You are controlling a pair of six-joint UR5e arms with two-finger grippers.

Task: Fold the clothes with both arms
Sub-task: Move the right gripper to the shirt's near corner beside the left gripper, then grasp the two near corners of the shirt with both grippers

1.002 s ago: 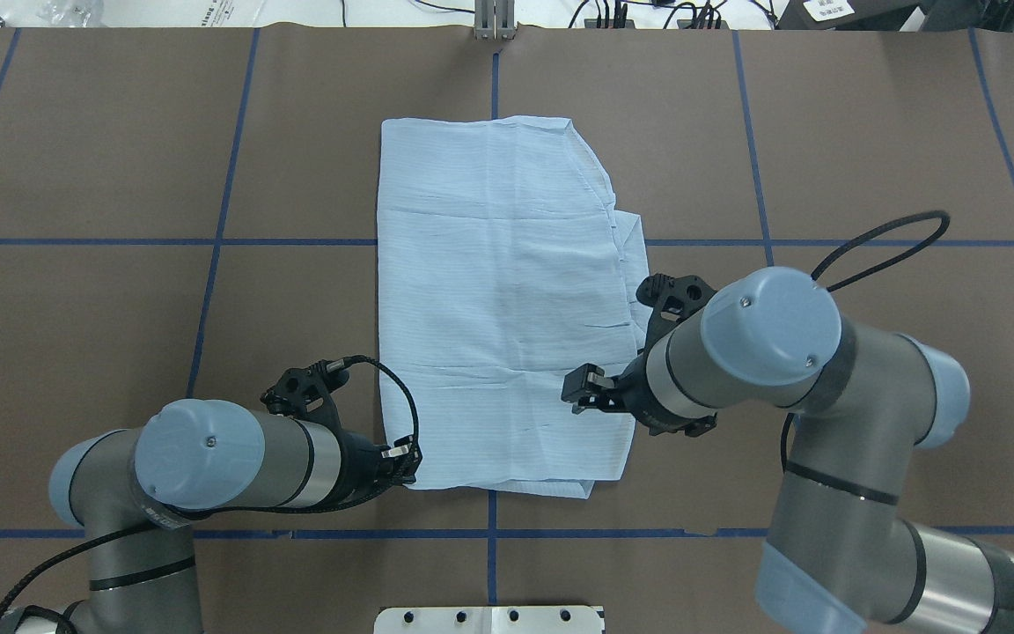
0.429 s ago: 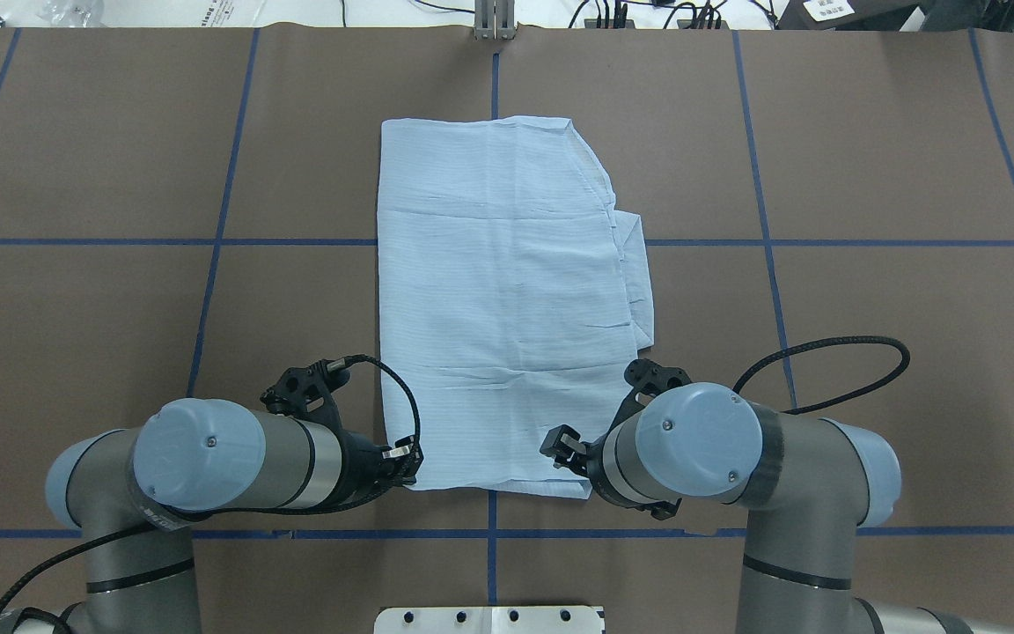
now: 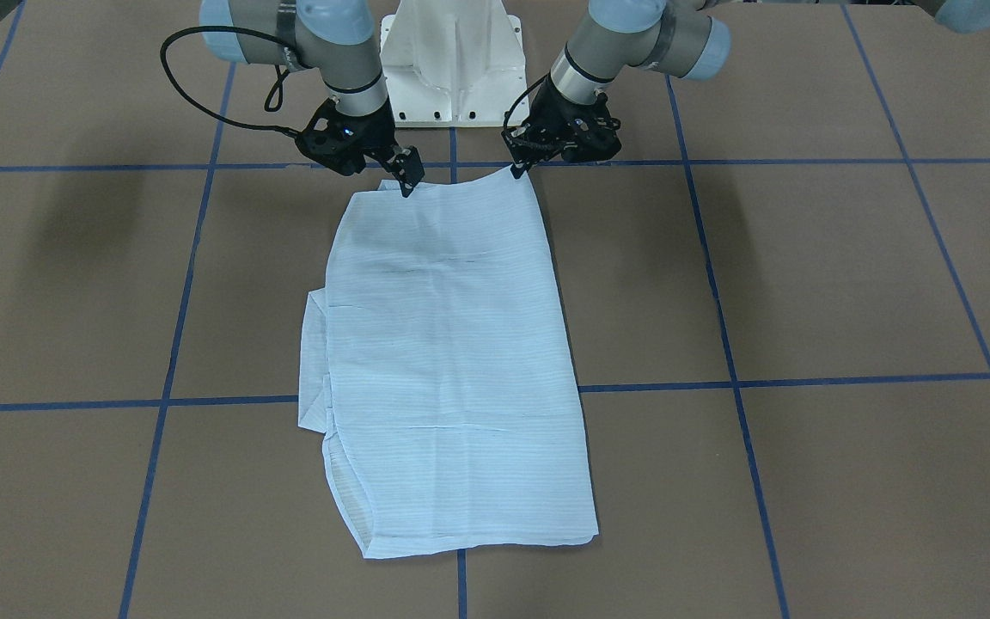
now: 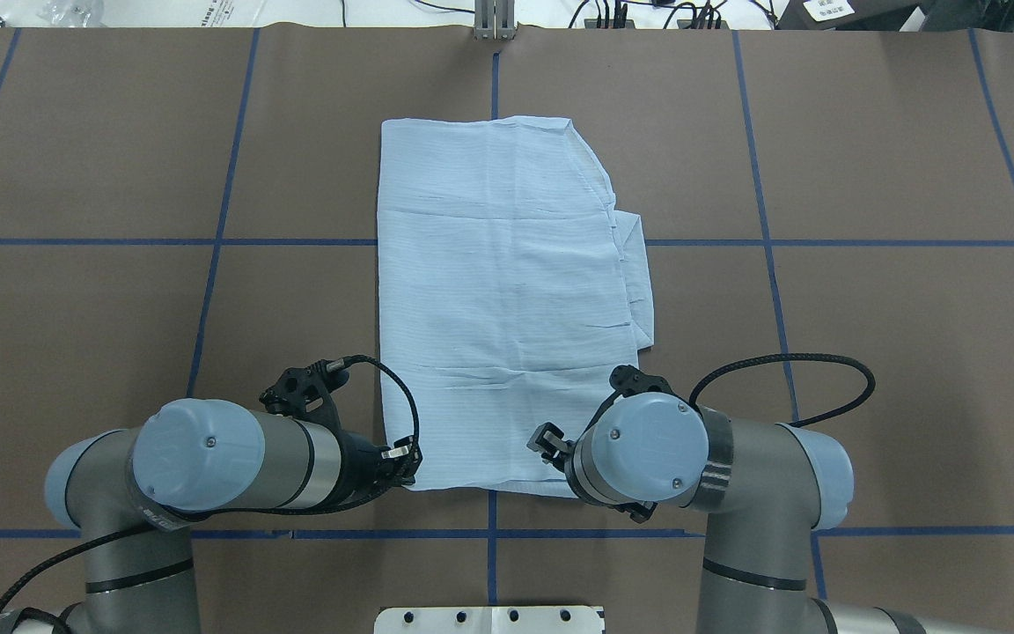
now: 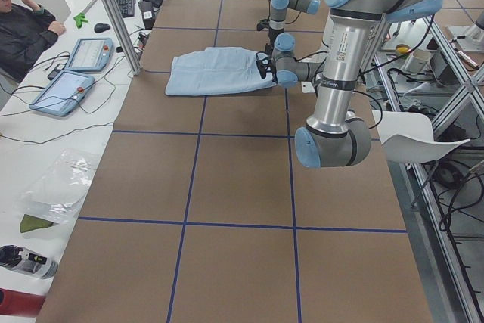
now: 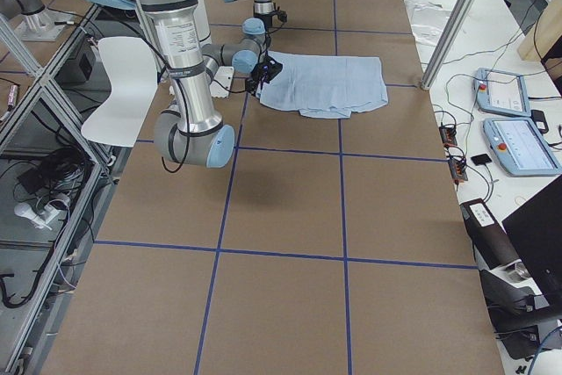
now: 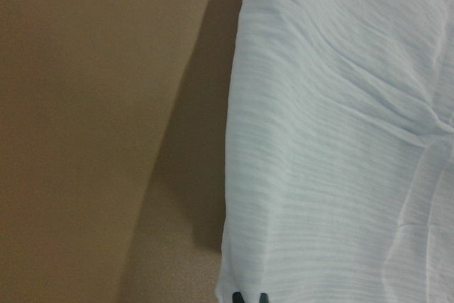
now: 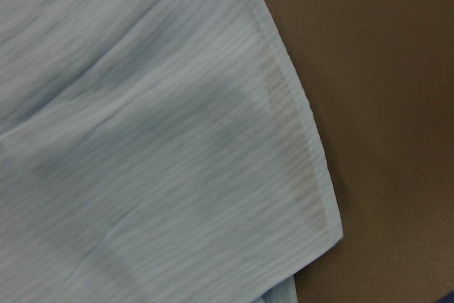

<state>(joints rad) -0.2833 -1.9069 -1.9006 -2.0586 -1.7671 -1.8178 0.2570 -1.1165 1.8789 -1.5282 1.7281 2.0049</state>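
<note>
The right gripper (image 4: 549,443) has drawn back to the shirt's (image 4: 498,291) right corner on the robot's side, jaws apart and empty. The left gripper (image 4: 407,461) stays pinched on the left corner there. The shirt lies folded flat in the middle of the table (image 4: 868,308).

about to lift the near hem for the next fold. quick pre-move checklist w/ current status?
1. Left tool on the shirt at its near corner: ok, looks pinched shut on it.
2. Right tool gripping the hem: not ok, it is open and not closed on cloth.
3. Right tool at its own corner: not ok, it sits inboard of that corner.
4. Shirt lying flat: ok, though an under layer sticks out along the right side.
5. Left arm's cable free of the cloth: cannot tell, its loop overlaps the shirt edge in the overhead view.
</note>
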